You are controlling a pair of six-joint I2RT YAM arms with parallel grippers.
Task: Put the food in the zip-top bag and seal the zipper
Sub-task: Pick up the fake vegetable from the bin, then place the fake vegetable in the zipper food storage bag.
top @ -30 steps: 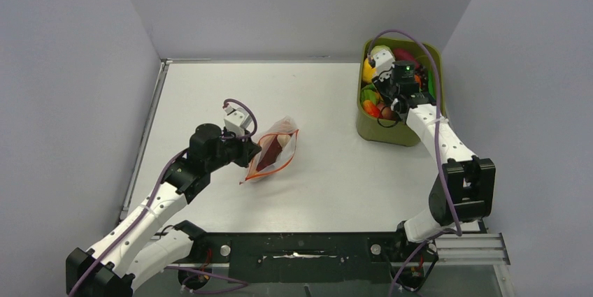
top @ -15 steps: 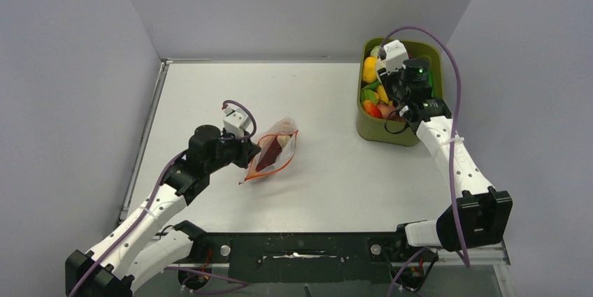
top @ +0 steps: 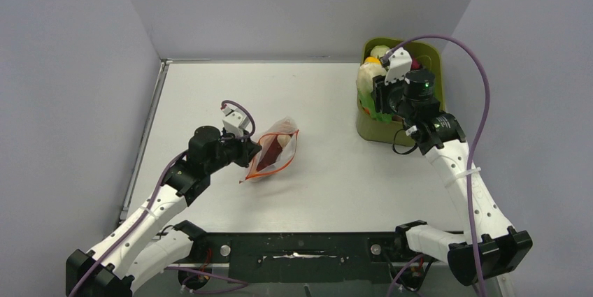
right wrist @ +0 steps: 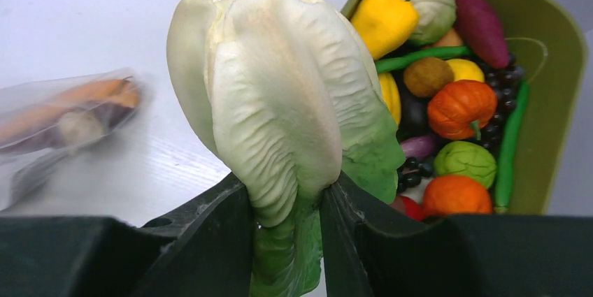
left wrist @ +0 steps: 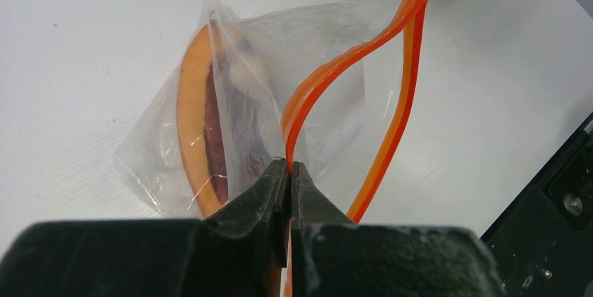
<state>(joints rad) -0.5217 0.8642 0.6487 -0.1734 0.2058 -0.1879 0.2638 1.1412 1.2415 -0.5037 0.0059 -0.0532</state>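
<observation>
The clear zip-top bag [top: 274, 149] lies left of the table's middle with its mouth open and food inside: an orange and dark red piece [left wrist: 199, 122]. My left gripper [left wrist: 289, 168] is shut on one lip of the orange-red zipper [left wrist: 329, 77] and holds it up; it also shows in the top view [top: 246, 151]. My right gripper [right wrist: 288, 196] is shut on a pale white-green toy cabbage [right wrist: 280, 94] and holds it above the left rim of the tub; the cabbage also shows in the top view [top: 366, 77].
The olive-green tub [right wrist: 552, 52] at the back right holds several toy fruits and vegetables, among them a yellow pepper [right wrist: 383, 19], an orange pumpkin [right wrist: 461, 107] and a purple piece [right wrist: 482, 28]. Grey walls enclose the table on three sides.
My right gripper has lifted out of the tub with the cabbage and swung left and nearer. The left gripper and the bag have stayed put.
</observation>
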